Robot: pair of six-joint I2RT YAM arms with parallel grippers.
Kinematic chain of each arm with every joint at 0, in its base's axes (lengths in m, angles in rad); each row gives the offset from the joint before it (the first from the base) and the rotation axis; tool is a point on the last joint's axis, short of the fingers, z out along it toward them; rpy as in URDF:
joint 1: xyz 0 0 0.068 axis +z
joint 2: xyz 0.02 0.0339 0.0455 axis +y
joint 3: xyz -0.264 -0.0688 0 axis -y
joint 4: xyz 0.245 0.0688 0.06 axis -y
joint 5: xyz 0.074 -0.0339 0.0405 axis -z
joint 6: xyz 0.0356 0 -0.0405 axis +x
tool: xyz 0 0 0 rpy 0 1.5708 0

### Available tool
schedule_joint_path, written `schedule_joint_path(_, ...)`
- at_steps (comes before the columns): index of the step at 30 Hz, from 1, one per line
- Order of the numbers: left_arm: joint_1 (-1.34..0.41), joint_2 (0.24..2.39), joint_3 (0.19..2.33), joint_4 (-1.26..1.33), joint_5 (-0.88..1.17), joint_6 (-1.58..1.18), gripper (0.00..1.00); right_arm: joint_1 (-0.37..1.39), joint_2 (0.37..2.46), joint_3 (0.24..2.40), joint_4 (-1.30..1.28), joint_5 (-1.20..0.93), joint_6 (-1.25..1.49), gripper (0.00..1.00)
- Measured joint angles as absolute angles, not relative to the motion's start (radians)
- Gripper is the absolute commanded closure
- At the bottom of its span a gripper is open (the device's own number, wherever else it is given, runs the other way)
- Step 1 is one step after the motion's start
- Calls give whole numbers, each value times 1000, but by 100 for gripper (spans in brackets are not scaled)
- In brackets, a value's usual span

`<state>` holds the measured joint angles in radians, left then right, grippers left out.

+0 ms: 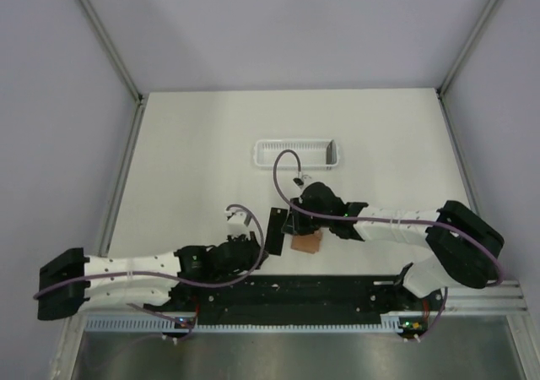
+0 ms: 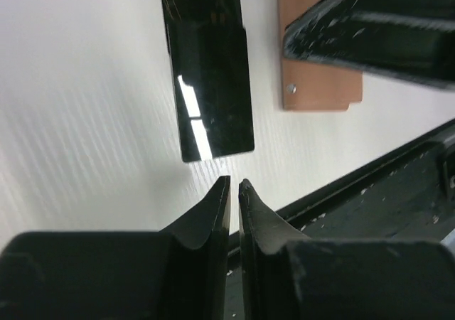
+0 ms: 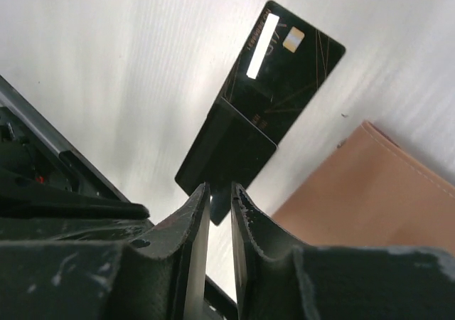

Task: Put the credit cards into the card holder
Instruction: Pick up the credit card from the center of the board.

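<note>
- My left gripper (image 2: pixel 234 185) has its jaws almost together. Only a thin slit is between them, and nothing is in it.
- It is low over the table (image 1: pixel 194 160), to the left of the card holder (image 1: pixel 305 244). Its tips are just short of one end of the credit cards (image 2: pixel 211 78).
- My right gripper (image 3: pixel 220 190) is a little open, with a narrow but clear gap between the fingers.
- The end of the nearer card comes right up to this gap. I cannot tell whether the fingers touch the card.
- The credit cards lie flat on the table just to the left of the card holder, near it but apart from it. One card partly covers the other, so together they make one long black strip.
- The card farther from my right gripper shows a pale stripe and a small gold chip.
- The card holder lies flat with its brown side up, and a small metal stud is near one edge. Part of my right arm hangs above it.
- Neither card is in the card holder.
- A white slatted tray (image 1: pixel 295 142) stands beyond the card holder, well apart from it.
</note>
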<state>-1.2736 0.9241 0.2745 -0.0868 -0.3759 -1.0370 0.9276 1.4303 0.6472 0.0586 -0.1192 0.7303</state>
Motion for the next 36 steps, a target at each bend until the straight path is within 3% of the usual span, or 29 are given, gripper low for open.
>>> schedule_joint_path(4, -1192, 833, 292, -117, -431, -991, 86, 928, 1495, 706, 55, -108, 746, 78)
schedule_joint_path(11, -1012, 922, 295, -89, -400, -897, 89, 928, 1559, 762, -6, -52, 801, 81)
schedule_joint_path(36, -1001, 1177, 296, 159, -292, -837, 98, 928, 1692, 864, -80, 39, 851, 85)
